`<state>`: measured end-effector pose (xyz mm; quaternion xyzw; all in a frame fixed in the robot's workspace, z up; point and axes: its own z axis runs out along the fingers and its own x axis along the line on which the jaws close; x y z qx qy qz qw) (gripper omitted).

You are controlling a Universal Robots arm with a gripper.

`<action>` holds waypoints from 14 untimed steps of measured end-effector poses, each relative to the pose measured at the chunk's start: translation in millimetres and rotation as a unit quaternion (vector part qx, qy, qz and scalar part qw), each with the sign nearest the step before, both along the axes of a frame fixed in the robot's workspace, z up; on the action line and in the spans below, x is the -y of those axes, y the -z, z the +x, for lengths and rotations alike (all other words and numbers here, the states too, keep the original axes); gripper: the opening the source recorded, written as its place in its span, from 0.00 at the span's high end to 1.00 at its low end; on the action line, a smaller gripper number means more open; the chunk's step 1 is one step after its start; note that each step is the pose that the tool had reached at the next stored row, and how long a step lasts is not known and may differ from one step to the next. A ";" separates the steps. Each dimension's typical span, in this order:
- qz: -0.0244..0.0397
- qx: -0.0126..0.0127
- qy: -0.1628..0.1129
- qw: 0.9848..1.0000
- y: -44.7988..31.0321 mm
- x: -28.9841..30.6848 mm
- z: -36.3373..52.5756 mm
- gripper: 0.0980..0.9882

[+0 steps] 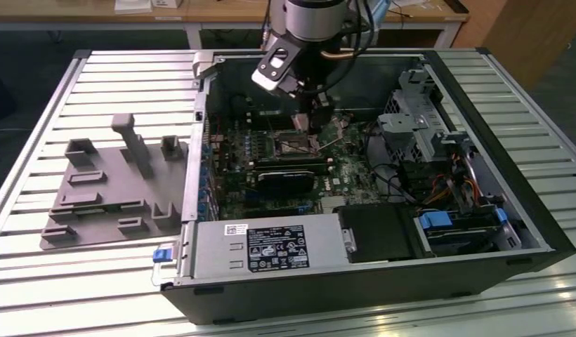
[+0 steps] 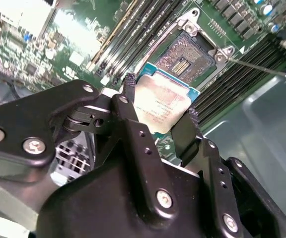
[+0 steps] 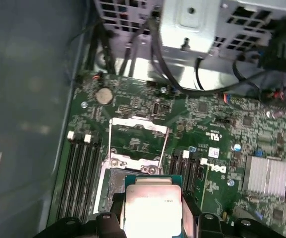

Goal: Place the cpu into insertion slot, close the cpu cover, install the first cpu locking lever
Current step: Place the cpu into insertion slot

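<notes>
**A:** Where is the cpu at this moment?

**B:** I see the cpu (image 2: 167, 101) clamped in the gripper (image 2: 161, 99). The two black fingers (image 2: 131, 99) press on two opposite edges of it. In the exterior view the gripper (image 1: 307, 121) hangs inside the open computer case (image 1: 382, 281), over the far part of the green board (image 1: 349, 184).

**A:** Which way does it face?

**B:** Its silver face looks up, toward both wrist cameras, and it lies about flat over the board. It is almost square, so I cannot name a long axis. Its edges run roughly along the edges of the insertion slot (image 2: 185, 58).

**A:** Is it inside already?

**B:** No. In the first wrist view the cpu (image 3: 152, 210) is over one side of the insertion slot (image 3: 114, 184) and hides part of it. Whether it touches, I cannot tell.

**A:** And the lid?

**B:** The cpu cover (image 3: 139, 124) stands open on the side of the slot away from the cpu. Two thin metal rods (image 3: 164, 148) run between it and the slot.
</notes>
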<state>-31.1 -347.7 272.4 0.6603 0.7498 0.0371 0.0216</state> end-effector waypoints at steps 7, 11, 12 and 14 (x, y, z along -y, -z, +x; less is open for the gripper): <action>0.000 0.000 0.045 0.999 6.2 -1.0 -1.2 0.51; 0.000 0.000 0.058 0.998 10.7 -3.6 -2.5 0.51; 0.000 0.000 0.061 0.998 12.0 -4.4 -2.8 0.51; 0.000 0.000 0.067 0.998 14.2 -5.9 -3.4 0.51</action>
